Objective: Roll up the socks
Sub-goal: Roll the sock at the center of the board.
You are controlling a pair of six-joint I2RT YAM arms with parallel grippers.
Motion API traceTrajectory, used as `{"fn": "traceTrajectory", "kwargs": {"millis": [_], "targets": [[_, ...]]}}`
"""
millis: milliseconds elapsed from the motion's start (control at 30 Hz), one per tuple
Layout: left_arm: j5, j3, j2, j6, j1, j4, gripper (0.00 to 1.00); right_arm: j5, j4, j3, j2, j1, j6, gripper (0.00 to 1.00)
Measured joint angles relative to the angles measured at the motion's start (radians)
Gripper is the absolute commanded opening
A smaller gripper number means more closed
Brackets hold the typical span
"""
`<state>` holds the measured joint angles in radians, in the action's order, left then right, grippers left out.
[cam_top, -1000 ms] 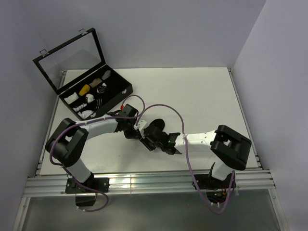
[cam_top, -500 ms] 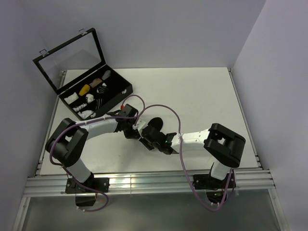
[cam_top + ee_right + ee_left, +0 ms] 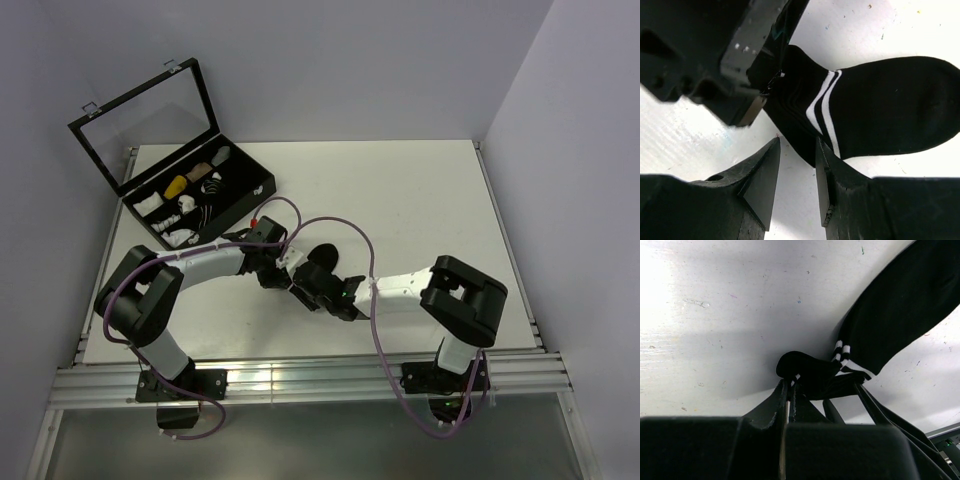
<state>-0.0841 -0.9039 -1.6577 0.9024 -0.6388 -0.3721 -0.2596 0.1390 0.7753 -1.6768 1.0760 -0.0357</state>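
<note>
The black socks (image 3: pixel 325 258) with thin white stripes lie on the white table (image 3: pixel 420 200) near its middle front. My left gripper (image 3: pixel 291 283) is shut on the bunched cuff end; the left wrist view shows its tips (image 3: pixel 790 385) pinching the folded fabric (image 3: pixel 810 372), with the rest of the sock (image 3: pixel 900 305) running up to the right. My right gripper (image 3: pixel 318 293) is open right beside it. In the right wrist view its tips (image 3: pixel 796 145) stand on either side of the lower cuff edge of the sock (image 3: pixel 890 110), with the left gripper (image 3: pixel 735 60) just above.
An open black case (image 3: pixel 245 195) with its lid raised stands at the back left and holds small white, yellow and tan bundles (image 3: pixel 180 200). Purple cables (image 3: pixel 350 235) arch over both arms. The two grippers are almost touching.
My right gripper has moved left, closer to the sock cuff and the left gripper. The left gripper has kept its hold and barely moved.
</note>
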Motion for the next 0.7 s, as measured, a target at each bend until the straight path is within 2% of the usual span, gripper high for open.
{"fn": "traceTrajectory", "kwargs": {"millis": [200,300,333,400,433,533,633,667,700], "targets": [[0.000,0.000,0.006,0.000,0.007,-0.011,0.00,-0.013,-0.002,0.030,-0.034,0.000,-0.008,0.37],[0.003,0.000,0.013,0.000,0.016,-0.021,0.00,-0.022,-0.005,0.045,-0.047,0.000,-0.018,0.20],[0.003,0.000,0.018,0.000,0.019,-0.028,0.00,-0.025,-0.005,0.049,-0.051,0.000,-0.020,0.11],[0.003,0.002,0.032,0.001,0.026,-0.035,0.00,-0.026,-0.004,0.055,-0.056,0.000,-0.026,0.01],[0.003,0.005,0.042,0.001,0.029,-0.036,0.01,-0.025,-0.003,0.056,-0.056,0.000,-0.029,0.00],[0.002,0.027,0.086,0.004,0.039,-0.035,0.12,-0.007,0.000,0.056,-0.056,0.000,-0.037,0.00],[0.012,0.063,0.142,0.016,0.053,-0.038,0.41,0.042,0.008,0.057,-0.055,-0.010,-0.047,0.00],[0.022,0.075,0.165,0.022,0.059,-0.042,0.58,0.064,0.008,0.057,-0.053,-0.017,-0.051,0.00],[0.032,0.087,0.188,0.028,0.064,-0.042,0.64,0.087,0.008,0.057,-0.050,-0.027,-0.056,0.00]]}}
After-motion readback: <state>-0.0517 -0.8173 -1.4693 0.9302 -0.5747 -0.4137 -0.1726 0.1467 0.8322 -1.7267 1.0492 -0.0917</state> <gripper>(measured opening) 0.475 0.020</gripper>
